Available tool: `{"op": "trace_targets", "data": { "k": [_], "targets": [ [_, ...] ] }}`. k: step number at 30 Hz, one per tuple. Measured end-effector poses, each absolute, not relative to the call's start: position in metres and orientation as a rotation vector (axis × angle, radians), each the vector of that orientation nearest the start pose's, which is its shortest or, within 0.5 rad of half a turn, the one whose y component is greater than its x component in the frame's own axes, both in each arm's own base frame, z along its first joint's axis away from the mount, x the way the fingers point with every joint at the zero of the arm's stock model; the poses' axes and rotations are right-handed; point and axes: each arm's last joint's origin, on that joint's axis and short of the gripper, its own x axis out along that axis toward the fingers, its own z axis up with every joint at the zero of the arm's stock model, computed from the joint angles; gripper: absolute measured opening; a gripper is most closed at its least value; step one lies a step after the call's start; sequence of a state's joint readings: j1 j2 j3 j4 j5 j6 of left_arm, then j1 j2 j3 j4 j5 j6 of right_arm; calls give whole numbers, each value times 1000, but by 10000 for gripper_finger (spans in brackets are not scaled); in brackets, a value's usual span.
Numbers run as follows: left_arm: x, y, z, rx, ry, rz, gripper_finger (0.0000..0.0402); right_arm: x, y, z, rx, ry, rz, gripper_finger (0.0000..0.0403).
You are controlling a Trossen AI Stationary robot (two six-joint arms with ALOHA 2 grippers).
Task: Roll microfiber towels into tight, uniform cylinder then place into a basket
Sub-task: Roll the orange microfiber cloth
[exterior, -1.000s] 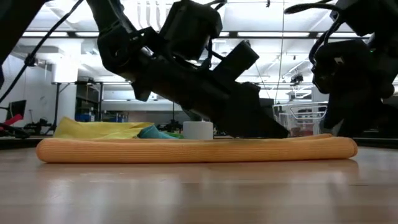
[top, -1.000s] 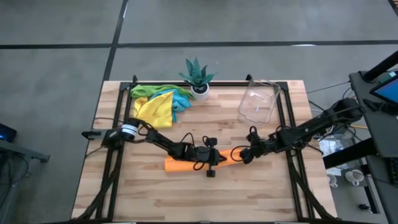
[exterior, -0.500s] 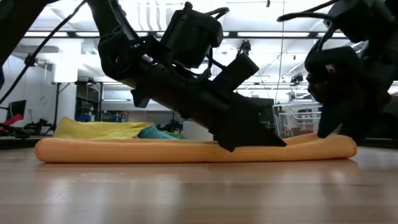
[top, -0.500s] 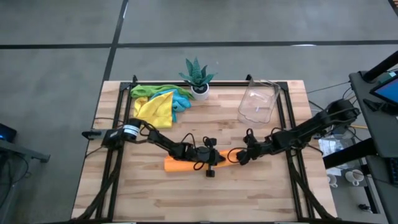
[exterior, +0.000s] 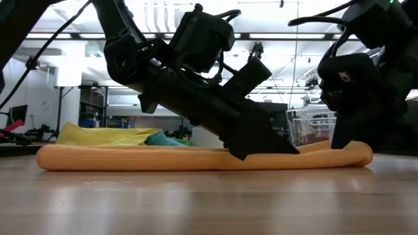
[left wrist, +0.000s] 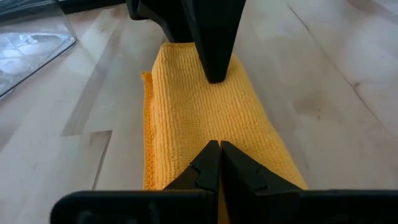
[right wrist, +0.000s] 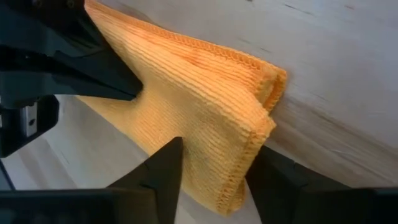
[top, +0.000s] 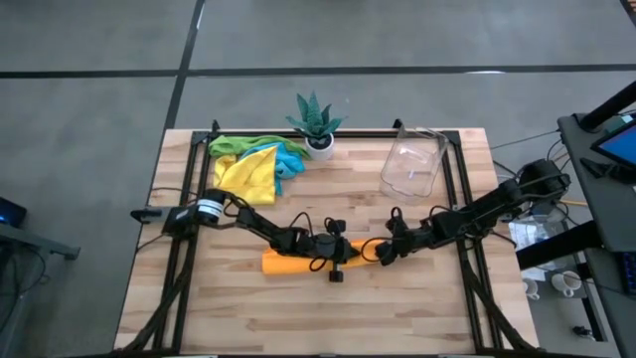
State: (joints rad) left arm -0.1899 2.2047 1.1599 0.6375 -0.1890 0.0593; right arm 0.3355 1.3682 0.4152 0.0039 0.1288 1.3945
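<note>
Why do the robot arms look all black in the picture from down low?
In the low view, bright ceiling lights behind the arms turn them into dark shapes, while the orange towel stays lit. In the left wrist view, the clear basket shows pale glare.

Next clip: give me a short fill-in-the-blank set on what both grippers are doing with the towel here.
1. The left gripper presses its shut fingers down on the ____ towel.
2. The right gripper straddles that towel's end with its fingers ____.
3. The clear basket holds ____ towels.
4. The remaining towels lie heaped beside the potted ____.

Missing words: orange; open; no; plant
</note>
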Motion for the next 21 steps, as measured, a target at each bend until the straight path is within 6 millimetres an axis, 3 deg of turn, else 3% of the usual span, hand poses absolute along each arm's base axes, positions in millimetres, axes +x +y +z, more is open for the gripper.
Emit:
{"op": "trace_targets", "data": {
  "k": [8,15,21],
  "targets": [
    [432,-78,96,136,403,-13,0,198,65,115,999,925,-495,23],
    [433,-78,98,145,398,-15,0,195,64,115,966,954,-508,14],
    [432,-84,121,159,338,-33,0,188,61,120,938,963,-540,13]
  ]
}}
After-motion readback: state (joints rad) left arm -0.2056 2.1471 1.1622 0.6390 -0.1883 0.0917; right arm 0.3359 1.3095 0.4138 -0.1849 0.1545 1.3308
